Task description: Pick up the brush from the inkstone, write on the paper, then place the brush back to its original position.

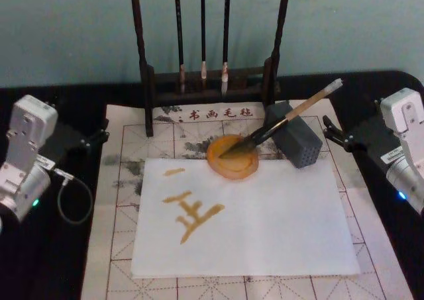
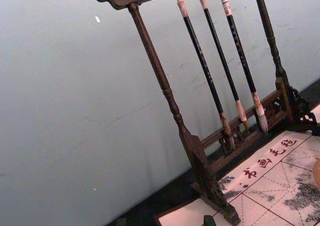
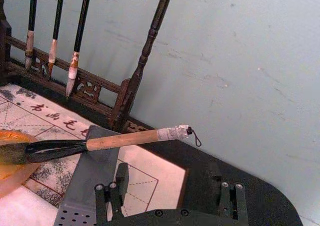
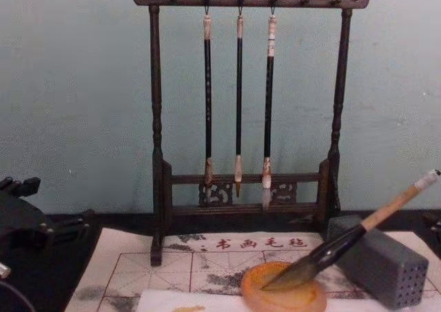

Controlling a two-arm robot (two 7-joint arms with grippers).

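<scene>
Head view: brush (image 1: 285,121) spans inkstone (image 1: 220,167) and block (image 1: 301,144); right gripper (image 1: 329,130), jaws apart, empty.

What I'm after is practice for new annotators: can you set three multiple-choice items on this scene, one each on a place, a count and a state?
1. Where is the brush's tuft? A on the paper; B in the inkstone; C on the mat.
2. How many thin brushes hang on the rack? A two; B five; C three.
3. How is the right gripper? A open, empty; B shut on the brush; C shut on a thin brush.
Answers: 1 B: the dark tuft lies in the inkstone, handle on the block. 2 C: three hang from the top bar. 3 A: its fingers stand apart with nothing between; the left gripper is parked at the left.
</scene>
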